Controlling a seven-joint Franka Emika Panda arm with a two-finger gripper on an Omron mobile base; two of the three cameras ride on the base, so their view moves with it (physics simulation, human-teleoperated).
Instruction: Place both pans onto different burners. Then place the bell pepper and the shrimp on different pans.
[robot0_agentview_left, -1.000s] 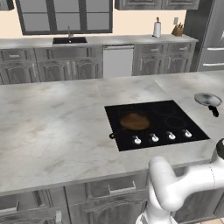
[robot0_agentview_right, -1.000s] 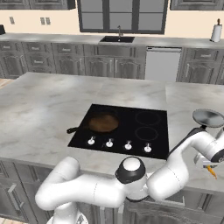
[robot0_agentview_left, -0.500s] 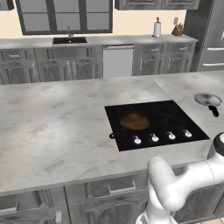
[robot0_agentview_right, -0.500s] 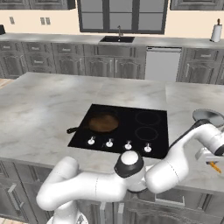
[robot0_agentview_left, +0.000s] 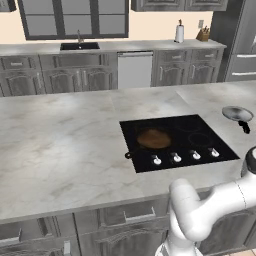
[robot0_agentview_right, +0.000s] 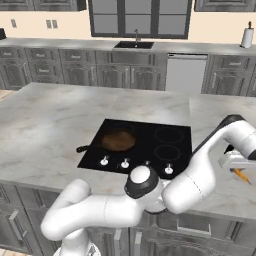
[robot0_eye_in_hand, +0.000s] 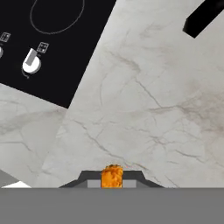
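gripper clamped tight on shrimp, tiny orange bit wedged between fingertips, marble counter right beneath.

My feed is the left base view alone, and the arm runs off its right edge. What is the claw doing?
Observer: In the hand view the claw is shut on the orange shrimp.
Operator: Where is it?
Observer: In the right base view it is over the marble counter, right of the cooktop.
Operator: Anything near?
Observer: The hand view shows a black handle at its top corner, apart from the claw.
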